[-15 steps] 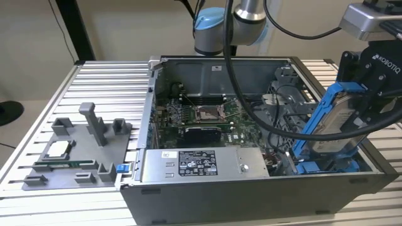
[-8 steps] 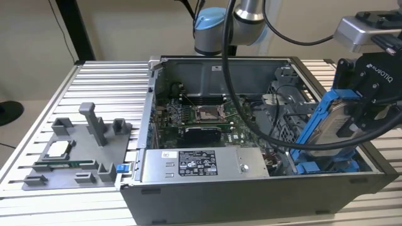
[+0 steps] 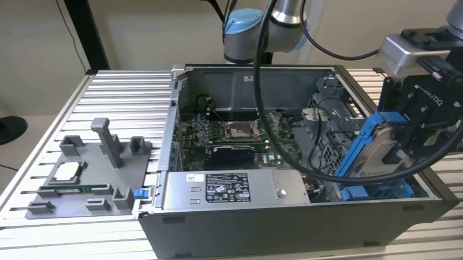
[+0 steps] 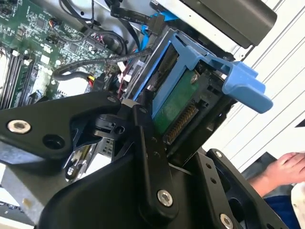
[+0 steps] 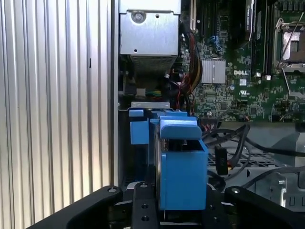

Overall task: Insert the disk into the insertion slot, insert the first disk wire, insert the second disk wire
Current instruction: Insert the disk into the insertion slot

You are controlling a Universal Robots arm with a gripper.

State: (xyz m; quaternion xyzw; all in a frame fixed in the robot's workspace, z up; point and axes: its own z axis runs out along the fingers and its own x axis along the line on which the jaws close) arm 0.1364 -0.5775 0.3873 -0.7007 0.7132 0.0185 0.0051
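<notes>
My gripper (image 3: 418, 127) is shut on the disk (image 3: 376, 151), a silver drive clipped in a bright blue frame. It holds the disk tilted on edge over the exterior view's right end of the open computer case. Just below it is the insertion slot (image 3: 378, 192), whose blue rails sit in the grey perforated cage (image 3: 334, 142). In the second wrist view my black fingers (image 4: 148, 143) clamp the disk (image 4: 177, 102), green board showing, beside its blue handle (image 4: 240, 81). In the first wrist view the blue frame (image 5: 182, 167) stands over the slot's blue rail (image 5: 138, 130). Loose black wires (image 5: 223, 160) lie on the cage.
The grey power-supply box (image 3: 231, 188) runs along the case's near wall, with the motherboard (image 3: 231, 135) behind it. The arm's thick black cable (image 3: 266, 124) hangs across the case. A grey fixture (image 3: 87, 173) sits on the ribbed table (image 3: 123, 97). A person's hand (image 4: 286, 169) is nearby.
</notes>
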